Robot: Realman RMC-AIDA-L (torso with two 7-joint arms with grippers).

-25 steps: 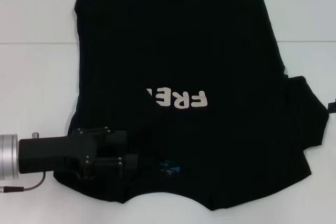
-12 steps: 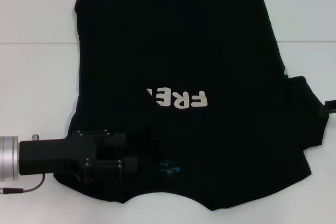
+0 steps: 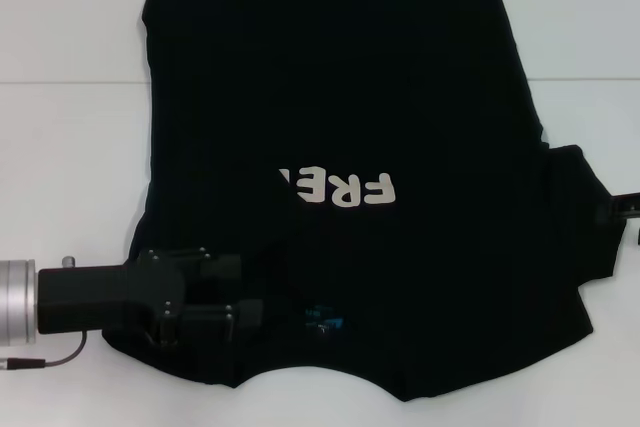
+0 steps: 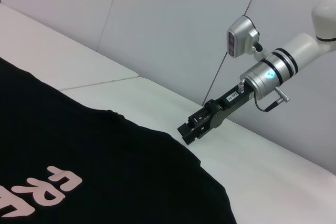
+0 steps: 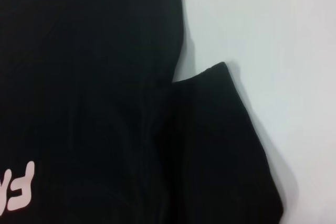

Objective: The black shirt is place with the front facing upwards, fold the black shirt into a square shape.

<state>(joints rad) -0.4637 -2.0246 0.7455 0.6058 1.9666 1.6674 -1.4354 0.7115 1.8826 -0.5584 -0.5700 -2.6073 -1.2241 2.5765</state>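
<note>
The left gripper (image 3: 235,312) lies low over the near left part of the black shirt (image 3: 340,97), with its silver wrist ring out over the white table (image 3: 70,147). Its fingers (image 3: 245,312) are dark against the dark cloth, but they are spread apart and do not pinch the fabric. Just past the fingertips, at the neck of the shirt, there is a small blue label (image 3: 325,320); its writing is too small to read.

The shirt is spread flat on the table. Its left side is already folded over toward the middle, and the fold covers the end of the cream lettering (image 3: 340,188) beyond the fingers. Only "FRE" can be read, and it appears upside down in the head view.

The right sleeve (image 3: 580,217) lies flat and unfolded. The right gripper (image 4: 191,128) is at the outer edge of this sleeve. In the left wrist view its fingers (image 4: 185,129) point down at the cloth edge and look close together, but I cannot tell if they grip the sleeve.
</note>
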